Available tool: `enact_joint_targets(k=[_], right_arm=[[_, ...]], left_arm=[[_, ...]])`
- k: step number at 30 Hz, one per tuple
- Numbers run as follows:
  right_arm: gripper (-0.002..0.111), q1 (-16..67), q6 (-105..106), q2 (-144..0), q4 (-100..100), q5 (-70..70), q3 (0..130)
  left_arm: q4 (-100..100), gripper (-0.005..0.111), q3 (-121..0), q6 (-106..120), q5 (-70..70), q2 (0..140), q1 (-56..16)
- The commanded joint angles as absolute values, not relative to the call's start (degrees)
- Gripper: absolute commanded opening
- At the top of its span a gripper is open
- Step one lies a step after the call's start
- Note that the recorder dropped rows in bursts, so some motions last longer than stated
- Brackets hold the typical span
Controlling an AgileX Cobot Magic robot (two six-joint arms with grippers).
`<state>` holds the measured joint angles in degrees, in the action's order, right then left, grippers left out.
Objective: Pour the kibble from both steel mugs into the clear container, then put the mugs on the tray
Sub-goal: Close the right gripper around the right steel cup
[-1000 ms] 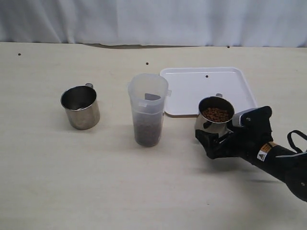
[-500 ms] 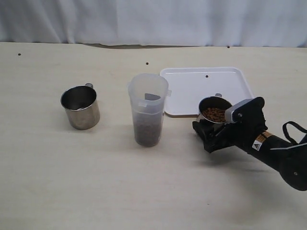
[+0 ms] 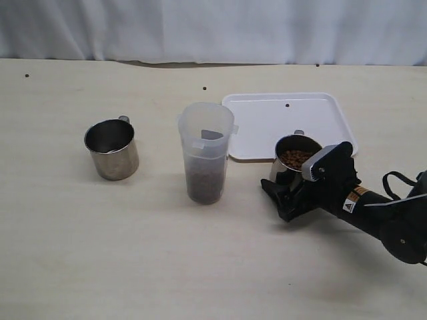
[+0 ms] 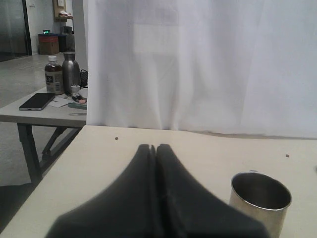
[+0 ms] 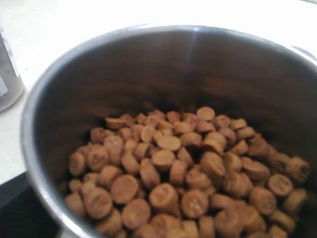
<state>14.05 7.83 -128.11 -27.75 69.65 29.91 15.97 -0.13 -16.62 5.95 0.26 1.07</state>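
Observation:
My right gripper (image 3: 294, 182) is part open around a steel mug (image 3: 291, 167) just in front of the white tray (image 3: 267, 123). The mug is upright and holds brown kibble (image 3: 294, 158). In the right wrist view the mug's dark inner wall (image 5: 148, 64) and the kibble (image 5: 188, 178) fill the frame, hiding the fingers. The clear container (image 3: 205, 150) stands left of it with kibble (image 3: 205, 185) in its bottom. The other steel mug (image 3: 111, 148) stands empty at the left. My left gripper (image 4: 153, 148) is shut on nothing, away from that mug (image 4: 260, 198).
Loose pellets lie on the table (image 3: 203, 88) and on the tray (image 3: 287, 105). A white curtain (image 3: 213, 27) closes the back edge. The left wrist view shows a side table (image 4: 34, 106) with bottles beyond the table's edge.
My right gripper has moved a little to the left around the filled mug, toward the clear container. The container, the empty mug and the tray have not moved.

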Motion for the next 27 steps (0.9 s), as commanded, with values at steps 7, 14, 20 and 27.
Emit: enact_joint_targets(k=[7,14,20,27], right_arm=[[0.094,14.08,5.34,-126.84,-27.48,69.96,29.99],[0.094,14.08,3.54,-126.7,-27.85,69.96,31.06],[0.094,13.98,3.46,-126.7,-27.65,69.96,31.31],[0.094,13.98,3.46,-126.7,-27.65,69.96,31.31]], left_arm=[[15.93,0.0,0.0,-16.78,5.51,0.0,0.64],[15.93,0.0,0.0,-16.78,5.51,0.0,0.64],[15.93,0.0,0.0,-16.78,5.51,0.0,0.64],[15.93,0.0,0.0,-16.78,5.51,0.0,0.64]])
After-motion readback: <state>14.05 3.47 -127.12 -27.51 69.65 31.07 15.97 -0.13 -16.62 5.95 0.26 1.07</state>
